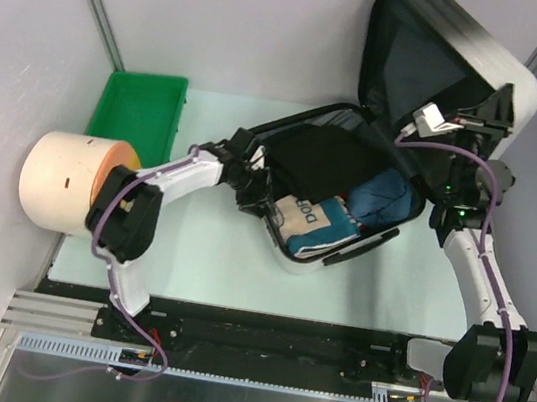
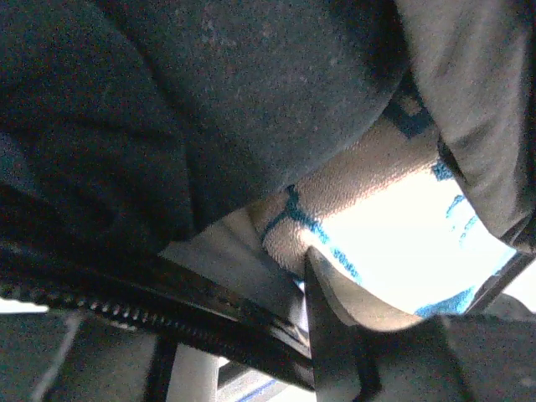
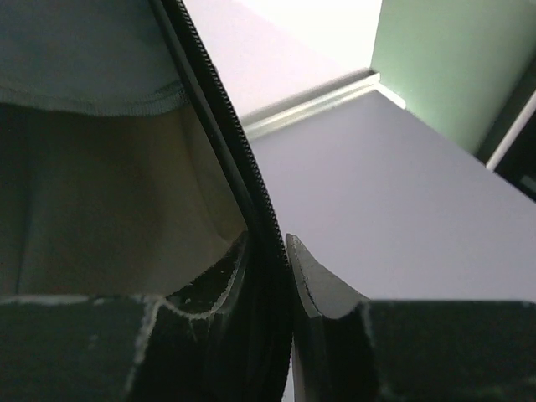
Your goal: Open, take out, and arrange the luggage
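The luggage (image 1: 472, 60) lies open on the table, its lid raised at the back right and its base (image 1: 347, 248) holding folded clothes. My right gripper (image 1: 444, 121) is shut on the lid's zipper rim (image 3: 222, 117), one finger on each side of it. My left gripper (image 1: 261, 196) reaches over the base's left rim. In the left wrist view both fingers show, one pressed against a cream towel with blue print (image 2: 335, 201) under a black garment (image 2: 234, 100). The other finger is on the other side of the rim.
Inside the base lie a black garment (image 1: 325, 159), a blue garment (image 1: 385, 198) and the cream towel (image 1: 311, 223). A green tray (image 1: 140, 111) stands at the back left and a cream cylinder (image 1: 64, 181) at the left. Grey walls close in both sides.
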